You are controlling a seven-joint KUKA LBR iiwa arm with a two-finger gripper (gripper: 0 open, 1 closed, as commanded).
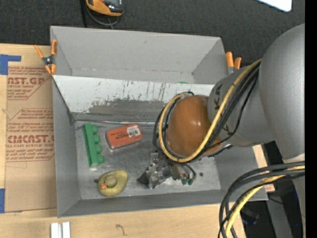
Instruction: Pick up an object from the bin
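Bin: grey metal, arm in from the right.

Far left of floor: green studded brick, long, lying lengthwise toward the back wall. Count: one.

Lower left, near the front wall: yellow rubber duck, sitting apart from the brick. Count: one.

Middle of floor, just right of the brick's top end: orange-red flat block with a white label at one end. Count: one.

Right of centre: gripper, low over the floor near the front wall, under the wrist's orange cover. It sits between things rather than on one; the duck is nearest, to its left, with a gap between them, and the orange-red block lies up and left of it. Spread or pressed together: cannot tell, the metalwork is a tangle from this angle. Nothing can be seen in its grasp.

Just right of the gripper: a small green bit (loose thing or robot part, too small to say). Count: one, doubtful.

Total: three sure things, no heap.

Judgement: the reach-in step, grasp not yet made. The next move calls for choosing a target, likely the duck, then shifting left over it and closing squarely on its rounded body, which could slip.
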